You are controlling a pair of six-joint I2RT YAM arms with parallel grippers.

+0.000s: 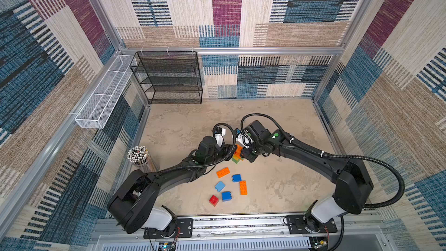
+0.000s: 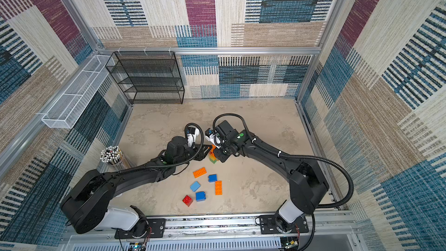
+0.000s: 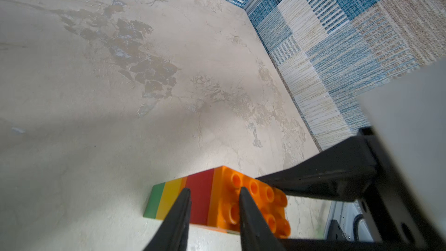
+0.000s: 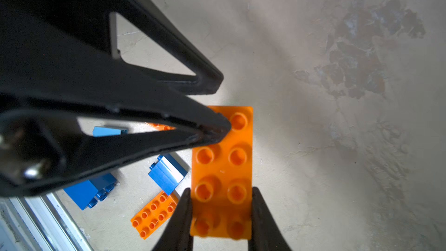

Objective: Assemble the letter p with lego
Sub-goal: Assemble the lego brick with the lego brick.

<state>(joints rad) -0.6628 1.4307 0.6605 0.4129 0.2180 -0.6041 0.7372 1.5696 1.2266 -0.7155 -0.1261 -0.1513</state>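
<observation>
Rail, mottled tabletop, lego stack, patchwork walls

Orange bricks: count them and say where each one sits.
3. One orange brick caps the stack; a second orange brick and a third orange brick lie loose on the table nearer the base. The stack may hide more.

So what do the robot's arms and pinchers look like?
The left arm and right arm are chunky black shells with white base sections, green dot stickers and ribbed black cables. The left gripper and right gripper each have two pointed black fingers with triangle holes.
</observation>
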